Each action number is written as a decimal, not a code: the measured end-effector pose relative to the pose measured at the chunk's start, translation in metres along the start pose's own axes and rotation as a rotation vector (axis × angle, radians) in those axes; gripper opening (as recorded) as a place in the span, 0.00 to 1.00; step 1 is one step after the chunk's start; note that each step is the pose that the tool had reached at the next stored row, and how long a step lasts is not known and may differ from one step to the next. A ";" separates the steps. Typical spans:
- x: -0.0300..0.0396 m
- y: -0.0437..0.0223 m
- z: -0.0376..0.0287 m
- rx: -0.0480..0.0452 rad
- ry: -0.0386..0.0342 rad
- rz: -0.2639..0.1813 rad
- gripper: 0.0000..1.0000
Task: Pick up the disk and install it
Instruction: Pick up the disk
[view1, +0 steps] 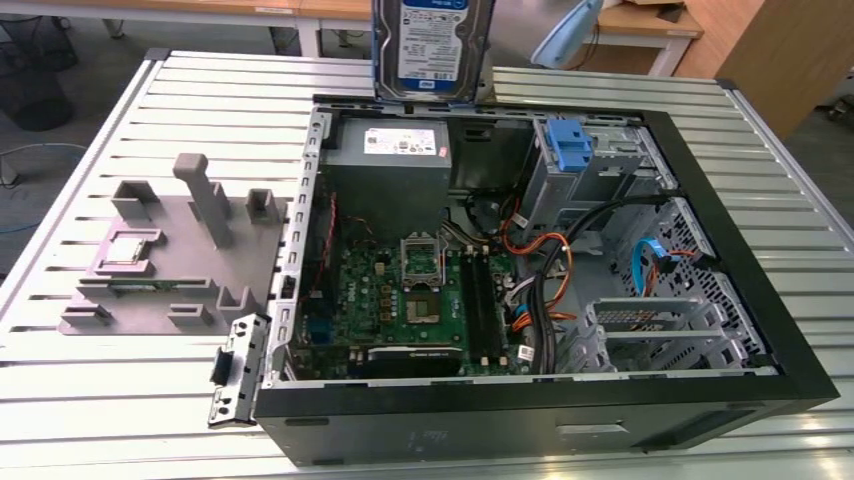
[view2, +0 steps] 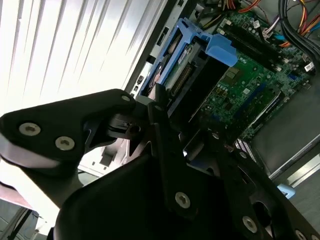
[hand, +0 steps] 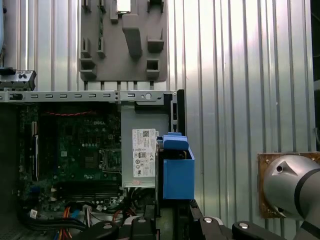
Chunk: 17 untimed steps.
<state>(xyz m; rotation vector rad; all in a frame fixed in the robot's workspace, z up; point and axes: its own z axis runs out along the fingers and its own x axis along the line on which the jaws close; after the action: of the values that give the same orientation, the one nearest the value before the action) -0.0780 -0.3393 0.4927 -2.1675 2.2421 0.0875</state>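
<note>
Closest to us in the second wrist view, the gripper (view2: 182, 117) has its jaws clamped on the disk (view2: 186, 65), with the motherboard (view2: 250, 85) beyond. In the first wrist view the disk (hand: 177, 170) sits by the power supply (hand: 140, 120). In the exterior view it stands upright above the case (view1: 747, 290); we judge a firm, square hold clear of the cables (view1: 587, 225) matters.
</note>
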 end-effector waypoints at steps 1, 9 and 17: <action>0.0000 -0.0011 0.0000 0.0000 0.0000 0.000 0.35; -0.0003 -0.0098 -0.0002 0.0000 0.0000 0.000 0.35; 0.0009 -0.0135 -0.0003 0.0000 -0.0001 0.000 0.35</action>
<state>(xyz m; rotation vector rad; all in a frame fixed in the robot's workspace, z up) -0.0645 -0.3407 0.4926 -2.1673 2.2421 0.0876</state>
